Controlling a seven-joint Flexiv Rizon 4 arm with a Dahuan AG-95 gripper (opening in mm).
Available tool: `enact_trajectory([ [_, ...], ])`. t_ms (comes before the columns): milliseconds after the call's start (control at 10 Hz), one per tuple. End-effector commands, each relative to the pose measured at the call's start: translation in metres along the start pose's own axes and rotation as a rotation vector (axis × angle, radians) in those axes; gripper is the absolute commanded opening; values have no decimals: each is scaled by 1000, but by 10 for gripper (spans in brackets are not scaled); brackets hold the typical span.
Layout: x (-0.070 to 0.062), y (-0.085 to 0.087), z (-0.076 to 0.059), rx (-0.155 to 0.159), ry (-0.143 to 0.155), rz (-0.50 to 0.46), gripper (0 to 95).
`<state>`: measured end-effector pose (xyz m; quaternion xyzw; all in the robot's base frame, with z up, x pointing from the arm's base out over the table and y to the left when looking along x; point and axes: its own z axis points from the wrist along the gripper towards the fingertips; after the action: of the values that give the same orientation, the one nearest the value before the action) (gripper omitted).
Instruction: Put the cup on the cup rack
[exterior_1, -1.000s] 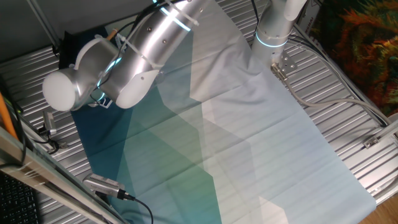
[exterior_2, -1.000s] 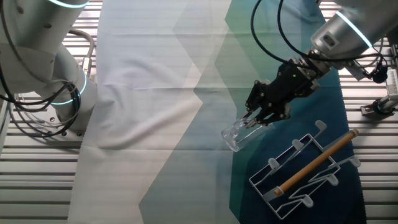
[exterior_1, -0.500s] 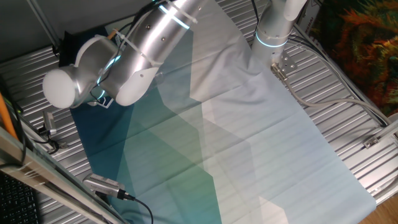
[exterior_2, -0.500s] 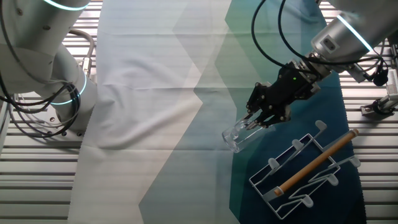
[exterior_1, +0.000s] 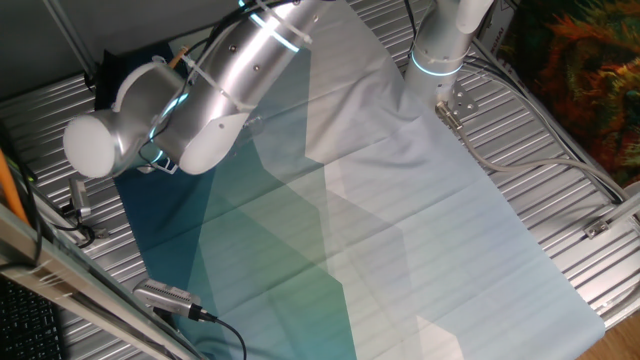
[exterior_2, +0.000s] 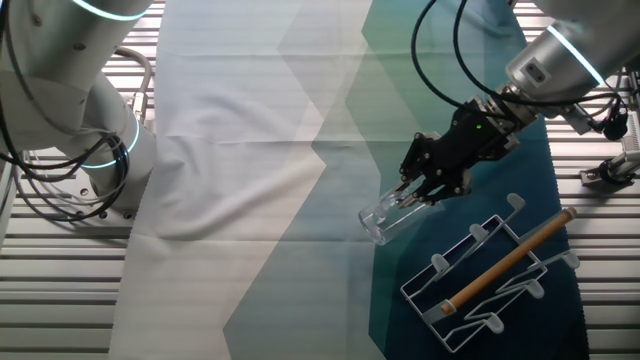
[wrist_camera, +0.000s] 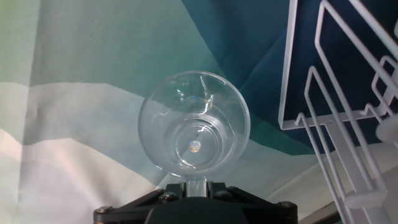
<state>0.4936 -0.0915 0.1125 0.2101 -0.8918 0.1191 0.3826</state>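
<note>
Cup (exterior_2: 388, 214) is pinched by its rim in the gripper (exterior_2: 412, 196), tilted above the cloth (exterior_2: 250, 150) just beside the cup rack (exterior_2: 492, 268), so I'd say we're mid-carry. Next it probably has to swing over and drop mouth-down onto a peg (exterior_2: 439, 262).
</note>
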Motion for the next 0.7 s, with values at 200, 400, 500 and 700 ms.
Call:
enact_trajectory([
  [200, -4, 1, 7, 16, 3, -18, 190],
  [400, -4, 1, 8, 8, -22, -23, 190],
  [500, -6, 1, 9, 0, -31, -25, 190],
  [700, -7, 0, 10, 1, -48, -25, 190],
])
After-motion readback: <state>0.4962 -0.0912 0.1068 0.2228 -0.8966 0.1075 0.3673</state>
